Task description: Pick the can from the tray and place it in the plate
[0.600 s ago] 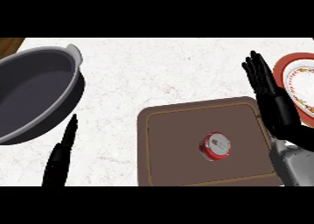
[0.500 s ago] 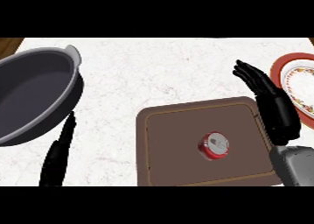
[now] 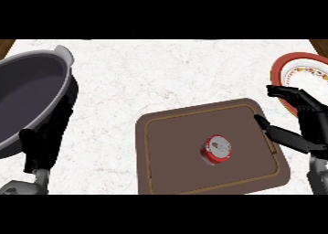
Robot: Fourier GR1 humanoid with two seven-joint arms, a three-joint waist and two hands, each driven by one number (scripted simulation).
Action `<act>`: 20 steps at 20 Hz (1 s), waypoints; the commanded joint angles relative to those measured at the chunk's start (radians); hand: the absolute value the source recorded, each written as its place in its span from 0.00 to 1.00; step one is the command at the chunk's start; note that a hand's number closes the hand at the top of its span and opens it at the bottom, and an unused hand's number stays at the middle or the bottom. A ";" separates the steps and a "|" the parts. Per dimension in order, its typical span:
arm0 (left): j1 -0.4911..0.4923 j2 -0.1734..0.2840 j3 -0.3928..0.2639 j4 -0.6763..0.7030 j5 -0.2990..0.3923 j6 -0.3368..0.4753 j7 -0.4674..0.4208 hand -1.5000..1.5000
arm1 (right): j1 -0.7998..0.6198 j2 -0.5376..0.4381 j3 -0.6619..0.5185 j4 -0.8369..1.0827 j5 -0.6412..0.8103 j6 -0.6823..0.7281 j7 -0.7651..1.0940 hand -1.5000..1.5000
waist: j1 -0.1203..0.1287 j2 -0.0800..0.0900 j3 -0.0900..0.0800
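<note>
The can (image 3: 217, 148) stands upright on the brown tray (image 3: 167, 155), a little right of the tray's middle, untouched, with its red rim and silver top facing up. The right hand (image 3: 308, 130) hangs over the tray's right edge, well clear of the can, fingers (image 3: 288, 91) spread wide and thumb stretched toward the can — holding nothing. The plate (image 3: 308, 68) lies past the tray's right corner, partly behind that hand and cut by the view's edge. The left hand (image 3: 43, 144) rests left of the tray against the dark pan (image 3: 24, 100), fingers straight. The likely trouble from here: the can is narrow and standing, so if the thumb or fingers reach it off-centre they may tip it or push it across the tray instead of closing round it. The hand also sits close to the plate's rim, and a wide swing on the carry could knock the plate. Against the earlier frame, the right hand has drawn down and in from beside the plate toward the tray's edge, turning from flat and upright to an open claw aimed at the can; the left hand has moved forward against the pan; can, tray and plate lie as they did.
</note>
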 commanded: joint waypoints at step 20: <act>-0.111 -0.037 0.102 0.096 0.001 -0.141 0.072 0.50 | 0.247 -0.120 0.203 -0.386 0.359 0.166 0.364 0.00 | 0.034 0.003 0.002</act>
